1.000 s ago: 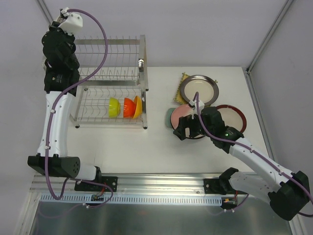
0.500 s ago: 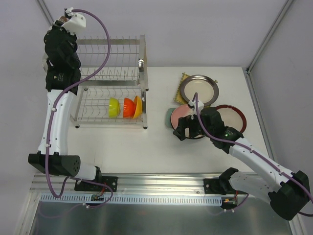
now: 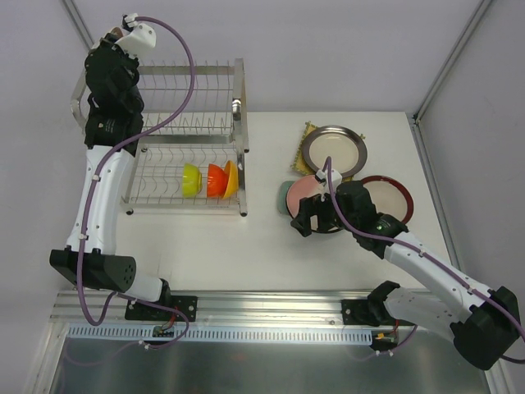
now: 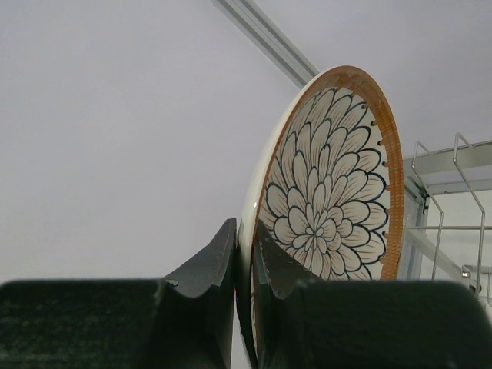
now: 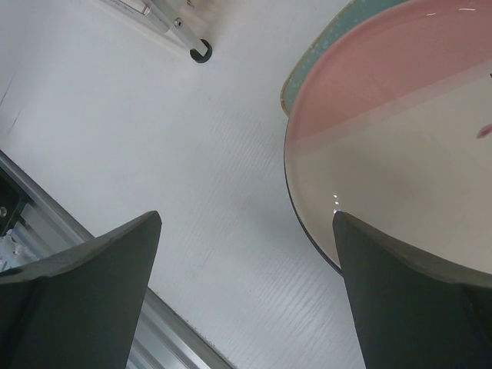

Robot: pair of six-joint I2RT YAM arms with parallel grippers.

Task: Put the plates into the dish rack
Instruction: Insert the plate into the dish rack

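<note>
One petal-patterned plate [image 4: 330, 200] is gripped upright in the left fingers [image 4: 204, 284] above the rack [image 3: 189, 82], probably needing lowering between its prongs [image 3: 189, 125] next, while the right fingers [image 5: 92, 284] hang open beside the pink plate [image 5: 384, 92].

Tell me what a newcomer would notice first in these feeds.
The left end effector, shut on the rim of the brown-rimmed petal-pattern plate, holds it on edge by the far-left corner of the dish rack. The right end effector hovers open over the edge of the pink-and-white plate.
</note>
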